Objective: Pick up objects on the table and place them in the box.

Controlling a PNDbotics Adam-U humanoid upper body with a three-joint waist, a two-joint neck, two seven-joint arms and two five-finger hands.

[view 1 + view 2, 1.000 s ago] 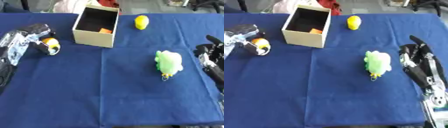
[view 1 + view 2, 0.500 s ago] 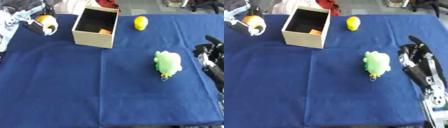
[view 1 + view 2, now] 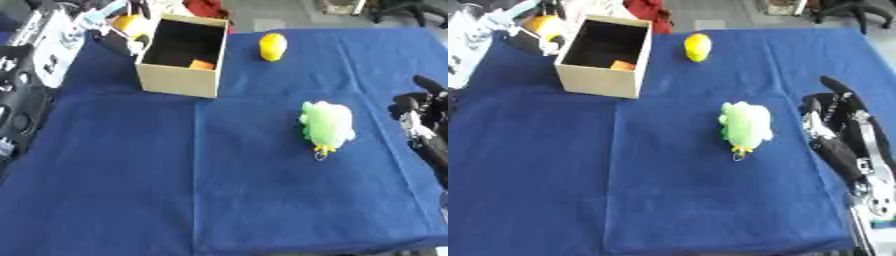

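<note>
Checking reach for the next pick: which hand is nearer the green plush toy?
Right. The right hand hovers just to the right of the green plush toy; the left hand is far off, beside the box.

Both head eyes look down, sharing the table (image 3: 262, 200).

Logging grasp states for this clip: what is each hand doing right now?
Left hand: shut on the orange object, held up beside the box.
Right hand: holds nothing, at the table's right edge; open.
</note>
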